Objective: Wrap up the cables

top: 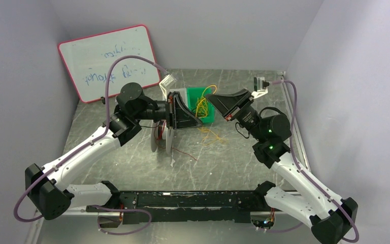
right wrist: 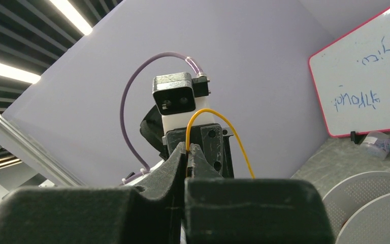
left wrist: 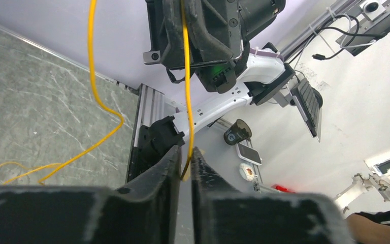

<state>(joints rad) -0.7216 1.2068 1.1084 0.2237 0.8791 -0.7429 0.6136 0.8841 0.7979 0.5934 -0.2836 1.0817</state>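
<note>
A thin yellow cable (top: 201,107) runs between my two grippers above the table. My right gripper (right wrist: 188,147) is shut on one part of it, and the wire arches up and over from its tips (right wrist: 218,119). My left gripper (left wrist: 184,153) has its jaws closed down on the same yellow cable (left wrist: 187,91), which rises toward the right gripper (top: 209,96). The left gripper (top: 200,121) sits just below and left of it. More yellow cable (top: 210,137) lies loose on the table. A red cable (top: 184,152) trails from the white spool (top: 161,140).
A green box (top: 197,95) stands behind the grippers. A whiteboard (top: 109,61) leans on the back left wall. A small white part (top: 168,80) lies near the whiteboard. The white spool (right wrist: 376,198) stands on edge below the left gripper.
</note>
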